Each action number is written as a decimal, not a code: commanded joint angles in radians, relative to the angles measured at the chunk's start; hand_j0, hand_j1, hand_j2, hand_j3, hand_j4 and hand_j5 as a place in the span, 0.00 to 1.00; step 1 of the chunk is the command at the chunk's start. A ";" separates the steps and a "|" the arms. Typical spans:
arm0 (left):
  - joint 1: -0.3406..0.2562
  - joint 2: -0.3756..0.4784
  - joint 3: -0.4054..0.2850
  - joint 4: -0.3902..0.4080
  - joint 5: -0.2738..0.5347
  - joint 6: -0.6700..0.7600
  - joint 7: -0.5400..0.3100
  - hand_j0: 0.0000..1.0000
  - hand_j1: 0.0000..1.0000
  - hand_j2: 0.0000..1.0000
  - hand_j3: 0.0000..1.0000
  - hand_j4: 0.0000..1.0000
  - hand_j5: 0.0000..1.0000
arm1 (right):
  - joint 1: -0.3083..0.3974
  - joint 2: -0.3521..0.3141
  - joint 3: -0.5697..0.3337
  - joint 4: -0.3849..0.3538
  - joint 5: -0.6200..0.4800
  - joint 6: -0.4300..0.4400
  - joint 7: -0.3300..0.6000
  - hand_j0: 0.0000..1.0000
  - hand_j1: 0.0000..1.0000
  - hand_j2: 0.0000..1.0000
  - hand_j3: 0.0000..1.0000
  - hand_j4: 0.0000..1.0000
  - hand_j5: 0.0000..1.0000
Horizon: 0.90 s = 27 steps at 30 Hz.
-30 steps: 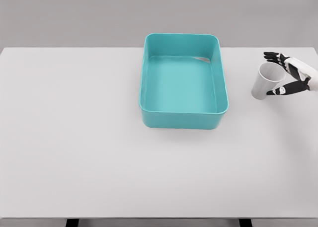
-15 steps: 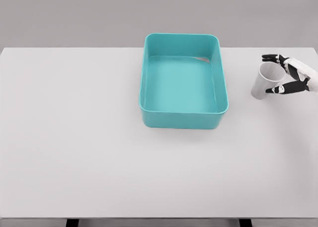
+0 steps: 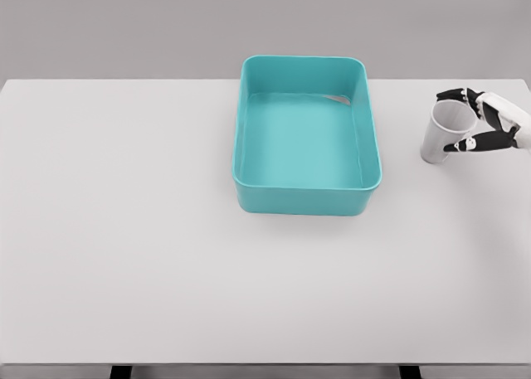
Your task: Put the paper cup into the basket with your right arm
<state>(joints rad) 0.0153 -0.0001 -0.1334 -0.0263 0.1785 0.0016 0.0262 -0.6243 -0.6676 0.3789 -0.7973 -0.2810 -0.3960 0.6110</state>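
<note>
Teal rectangular plastic basket (image 3: 307,136) with rounded corners sits on the white flat table (image 3: 133,230), right of centre toward the far edge; nothing inside it, only a pale glint on the inner far-right wall; white tapered paper cup (image 3: 444,130) is well right of the basket, near the table's right edge, outside it; cup tilted, open mouth up and leaning right toward the hand, narrow base lower left; cup interior looks empty; can't tell if the base touches the table or is lifted; right hand (image 3: 485,122), white with black fingers, enters from the right picture edge; fingers (image 3: 455,94) curled round the cup's rim on the far side, thumb (image 3: 466,145) pressed to the near side, so the hand is partly closed in a grasp on the cup's upper part; only wrist and hand show.
</note>
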 commanded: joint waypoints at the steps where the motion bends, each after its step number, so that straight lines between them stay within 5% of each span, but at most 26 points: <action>1: 0.000 0.000 0.000 0.000 -0.001 0.000 0.000 1.00 1.00 1.00 1.00 1.00 1.00 | 0.000 -0.001 -0.003 -0.008 -0.007 -0.003 0.000 0.79 0.79 0.79 0.79 0.79 0.79; 10: 0.000 0.000 0.000 0.000 -0.001 0.000 0.000 1.00 1.00 1.00 1.00 1.00 1.00 | -0.005 -0.001 -0.057 -0.042 -0.012 -0.012 0.000 0.80 0.80 0.80 0.80 0.80 0.80; 27: 0.000 0.000 0.000 0.000 -0.001 0.000 0.000 1.00 1.00 1.00 1.00 1.00 1.00 | -0.002 -0.003 -0.126 -0.277 -0.009 -0.011 0.000 0.75 0.75 0.75 0.75 0.75 0.75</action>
<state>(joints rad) 0.0153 -0.0001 -0.1334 -0.0263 0.1784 0.0016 0.0262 -0.6259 -0.6694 0.2619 -1.0539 -0.2831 -0.4081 0.6112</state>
